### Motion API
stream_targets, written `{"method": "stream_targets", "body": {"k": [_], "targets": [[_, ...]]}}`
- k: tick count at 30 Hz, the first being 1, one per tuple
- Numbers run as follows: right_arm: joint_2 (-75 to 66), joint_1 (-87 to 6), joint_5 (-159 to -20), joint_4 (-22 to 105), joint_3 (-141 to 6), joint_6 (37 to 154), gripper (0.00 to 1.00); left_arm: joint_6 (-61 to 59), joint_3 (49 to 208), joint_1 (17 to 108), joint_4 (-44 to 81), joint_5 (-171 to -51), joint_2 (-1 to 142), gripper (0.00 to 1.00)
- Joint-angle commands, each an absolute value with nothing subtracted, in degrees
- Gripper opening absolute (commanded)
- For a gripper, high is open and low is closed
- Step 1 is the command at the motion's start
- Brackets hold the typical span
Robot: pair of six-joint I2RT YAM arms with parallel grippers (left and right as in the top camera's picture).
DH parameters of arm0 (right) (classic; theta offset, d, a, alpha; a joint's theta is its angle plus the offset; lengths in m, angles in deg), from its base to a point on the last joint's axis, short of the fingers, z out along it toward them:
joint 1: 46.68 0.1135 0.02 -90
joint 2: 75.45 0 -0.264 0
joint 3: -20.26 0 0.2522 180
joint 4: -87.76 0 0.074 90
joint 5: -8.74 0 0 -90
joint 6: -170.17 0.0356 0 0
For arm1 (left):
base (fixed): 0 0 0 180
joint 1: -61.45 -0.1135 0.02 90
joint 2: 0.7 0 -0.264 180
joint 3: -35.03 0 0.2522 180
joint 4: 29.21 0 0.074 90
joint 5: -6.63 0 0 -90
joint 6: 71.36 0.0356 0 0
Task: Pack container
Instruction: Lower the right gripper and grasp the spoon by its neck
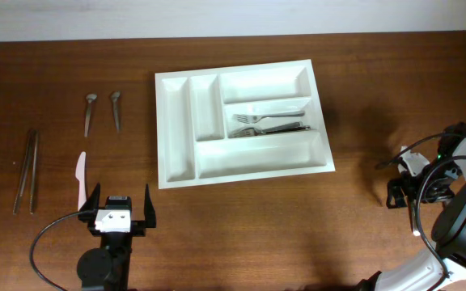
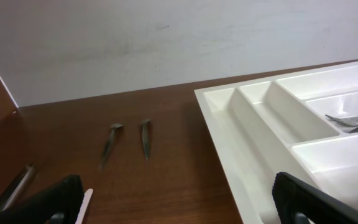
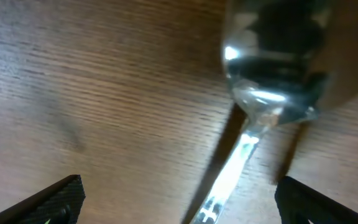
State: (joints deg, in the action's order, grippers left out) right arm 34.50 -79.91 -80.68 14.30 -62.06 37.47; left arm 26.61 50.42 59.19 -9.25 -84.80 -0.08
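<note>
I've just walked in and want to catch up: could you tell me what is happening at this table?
Cutlery is being packed into the large white plastic cutlery tray. Metal forks already lie in its middle crosswise compartment. Both grippers are open and empty: the left gripper hovers beside a pale plastic knife, with two small metal spoons and two long thin rods loose on the brown wooden table left of the tray; the right gripper hangs over a shiny metal spoon.

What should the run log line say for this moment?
stage: packing under way | left gripper: open, empty | right gripper: open, over metal spoon on table | cutlery tray: forks in middle crosswise compartment
</note>
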Motion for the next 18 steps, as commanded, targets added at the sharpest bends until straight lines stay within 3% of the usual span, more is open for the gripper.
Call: {"method": "stream_targets", "body": {"k": [1, 18], "targets": [[34.94, -80.20, -78.46, 15.89, -60.68, 33.88, 0.99, 27.53, 50.11, 59.43, -9.27, -84.58, -0.40, 0.99], [34.98, -80.16, -77.54, 19.61, -60.24, 33.91, 0.98, 27.53, 50.11, 59.43, -9.27, -84.58, -0.40, 0.99]]}}
